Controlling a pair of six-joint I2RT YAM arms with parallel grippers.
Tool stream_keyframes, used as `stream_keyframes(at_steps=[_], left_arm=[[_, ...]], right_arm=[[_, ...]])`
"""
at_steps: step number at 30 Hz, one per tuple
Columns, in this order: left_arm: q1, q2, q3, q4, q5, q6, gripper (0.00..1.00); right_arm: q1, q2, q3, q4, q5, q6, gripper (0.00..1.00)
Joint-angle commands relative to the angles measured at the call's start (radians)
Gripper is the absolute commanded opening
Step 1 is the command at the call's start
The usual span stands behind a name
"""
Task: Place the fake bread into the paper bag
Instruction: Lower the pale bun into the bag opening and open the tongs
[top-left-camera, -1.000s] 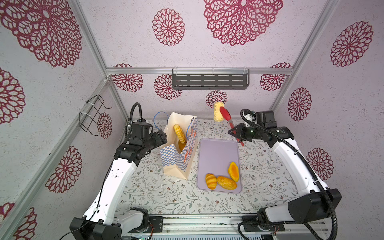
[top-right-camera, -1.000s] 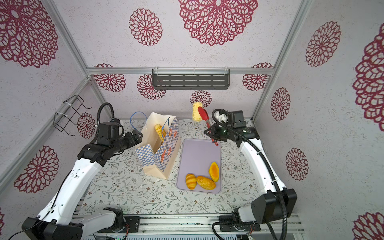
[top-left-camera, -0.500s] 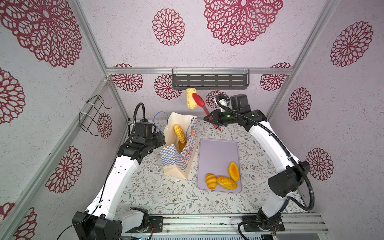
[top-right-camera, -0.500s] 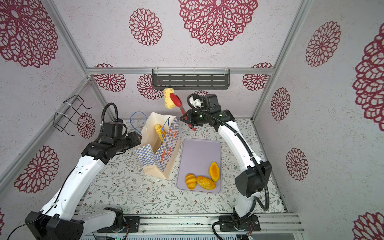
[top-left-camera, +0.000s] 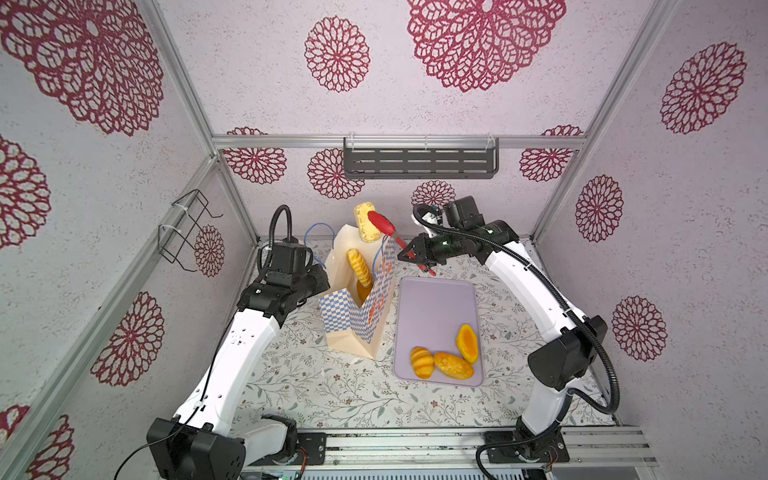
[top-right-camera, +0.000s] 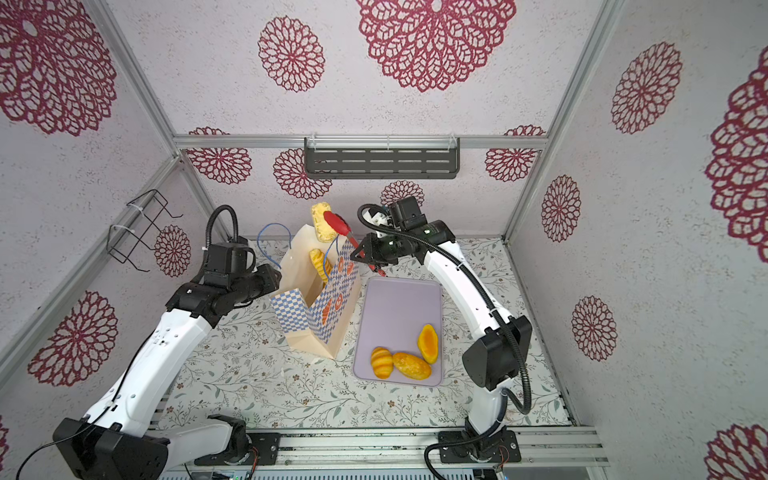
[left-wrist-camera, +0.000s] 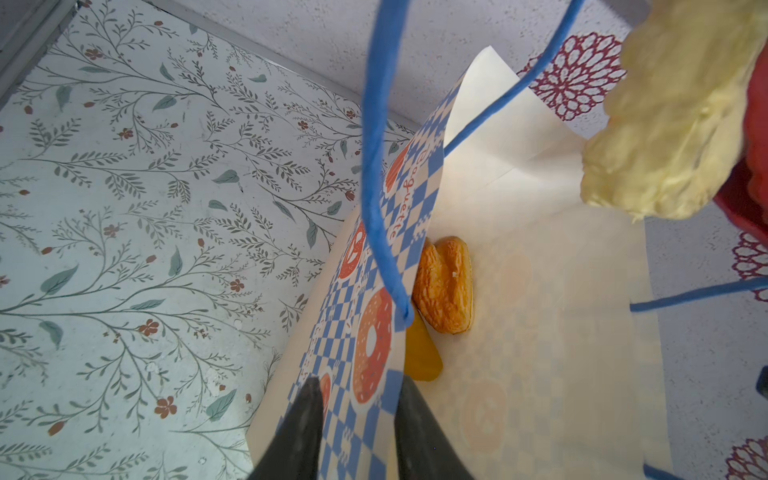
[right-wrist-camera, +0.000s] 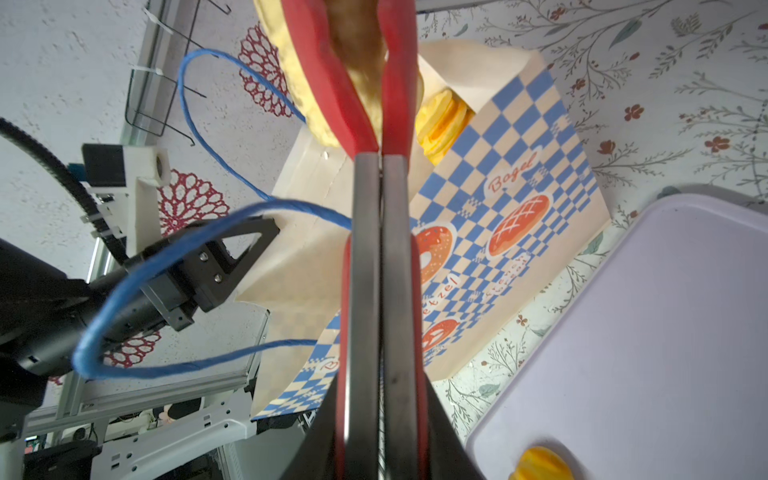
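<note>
Roughly, the job looks past halfway: some fake bread (top-left-camera: 359, 268) already sits inside the paper bag (top-left-camera: 353, 320) standing mid-way along the counter (top-left-camera: 332, 399), three loaves wait at the lilac tray's (top-left-camera: 436, 307) near end, and a pale loaf (top-left-camera: 365, 222) hangs over the bag's mouth. The right tool (top-left-camera: 419, 259), arm reaching leftward, clamps red tongs (top-left-camera: 384, 226) pinching that loaf. The left tool (left-wrist-camera: 359, 386) straddles the bag's wall; whether it grips, I cannot tell.

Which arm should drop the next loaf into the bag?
Right. The right gripper is shut on the red tongs, which hold a pale loaf above the open paper bag; the left gripper only straddles its wall.
</note>
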Motion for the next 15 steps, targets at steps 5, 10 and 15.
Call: stream_keyframes(at_steps=[5, 10, 15], left_arm=[[-0.007, 0.004, -0.01, 0.027, -0.007, 0.007, 0.24], [-0.008, 0.004, -0.01, 0.028, -0.009, 0.006, 0.18], [-0.008, 0.006, -0.013, 0.029, -0.009, 0.007, 0.15]], right_arm=[[0.002, -0.078, -0.01, -0.041, -0.048, -0.096, 0.22], [0.001, -0.099, -0.037, -0.043, -0.054, -0.104, 0.26], [0.002, -0.121, -0.068, -0.03, -0.053, -0.104, 0.4]])
